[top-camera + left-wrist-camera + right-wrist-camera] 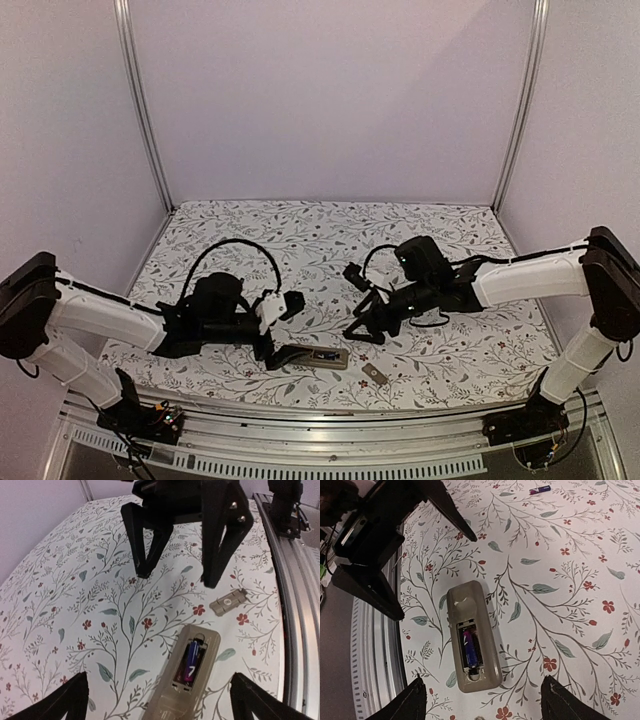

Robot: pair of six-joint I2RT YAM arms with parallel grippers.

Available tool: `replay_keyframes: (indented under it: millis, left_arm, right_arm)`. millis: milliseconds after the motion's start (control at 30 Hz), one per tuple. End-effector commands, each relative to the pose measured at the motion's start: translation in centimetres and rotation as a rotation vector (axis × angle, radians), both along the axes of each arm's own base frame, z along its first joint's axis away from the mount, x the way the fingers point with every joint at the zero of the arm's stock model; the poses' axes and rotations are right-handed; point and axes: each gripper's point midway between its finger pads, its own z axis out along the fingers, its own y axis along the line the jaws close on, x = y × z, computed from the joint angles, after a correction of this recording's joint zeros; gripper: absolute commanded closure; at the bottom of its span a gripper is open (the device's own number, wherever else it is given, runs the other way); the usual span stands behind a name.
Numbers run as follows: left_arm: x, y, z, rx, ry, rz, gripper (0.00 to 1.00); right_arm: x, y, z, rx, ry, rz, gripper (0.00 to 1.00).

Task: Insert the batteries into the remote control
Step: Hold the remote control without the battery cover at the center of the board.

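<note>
Remote control [472, 635], one battery [471, 647] seated; we found left gripper [159, 680], right gripper [177, 580] wide, empty; second battery [540, 489] needed fetching.

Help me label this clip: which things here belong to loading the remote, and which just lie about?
Job: remote control, battery in its recess, loose battery.
Lying about: grey cover piece, floral tablecloth.

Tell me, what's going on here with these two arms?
Two robot arms are loading batteries into a remote, lying face down with its slot uncovered. One battery sits in the slot; a second battery lies loose farther off. The cover rests nearby. The left gripper and right gripper hover open, holding nothing.
</note>
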Motion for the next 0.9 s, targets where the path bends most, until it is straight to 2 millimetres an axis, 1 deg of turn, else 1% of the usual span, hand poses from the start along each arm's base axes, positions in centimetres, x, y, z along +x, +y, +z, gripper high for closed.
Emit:
replay_keyframes:
  millis: [0,67,100,167,233,267,300,400,467,533,667,733,800,867]
  left_arm:
    - [0.3,-2.0,4.2,0.033,-0.037,-0.174,0.02]
    - [0.0,-1.3,3.3,0.118,0.008,-0.231,0.02]
    - [-0.3,-0.5,2.4,0.173,0.048,-0.253,0.02]
    - [-0.9,1.0,0.8,0.282,0.122,-0.291,0.02]
    - [-1.2,2.2,-0.8,0.379,0.163,-0.323,0.02]
    - [-1.1,2.6,-1.2,0.414,0.162,-0.329,0.02]
    - [-1.1,2.7,-1.6,0.425,0.147,-0.341,0.02]
    - [-1.3,2.0,-1.8,0.380,0.135,-0.352,0.01]
    - [-1.5,2.3,-3.0,0.411,0.135,-0.357,0.01]
    - [-1.3,2.4,-4.0,0.438,0.109,-0.350,0.01]
    - [-0.2,1.9,-5.2,0.439,0.106,-0.308,0.03]
    - [0.1,1.8,-6.0,0.440,0.110,-0.295,0.06]
    - [0.2,2.0,-6.6,0.460,0.110,-0.278,0.09]
    - [0.1,2.2,-6.8,0.461,0.105,-0.277,0.11]
  right_arm:
    - [2.1,0.1,4.1,0.151,-0.086,-0.052,0.22]
    - [1.7,0.0,4.6,0.179,-0.103,-0.046,0.22]
    - [1.6,-0.2,4.7,0.190,-0.110,-0.048,0.22]
    - [1.3,-0.8,4.5,0.195,-0.120,-0.064,0.22]
    - [1.2,-1.4,4.6,0.202,-0.142,-0.078,0.22]
    - [1.1,-1.7,4.4,0.200,-0.148,-0.082,0.22]
    - [1.0,-1.9,4.3,0.198,-0.153,-0.084,0.22]
    - [0.8,-2.3,3.7,0.184,-0.153,-0.092,0.21]
    - [0.8,-2.4,3.6,0.182,-0.149,-0.098,0.20]
    - [0.8,-2.4,3.4,0.186,-0.147,-0.100,0.16]
    - [1.1,-2.0,3.0,0.184,-0.132,-0.103,0.15]
    - [1.3,-1.9,2.6,0.175,-0.122,-0.108,0.18]
    - [1.3,-1.8,2.5,0.173,-0.100,-0.119,0.23]
    - [1.4,-1.7,2.3,0.171,-0.073,-0.132,0.37]
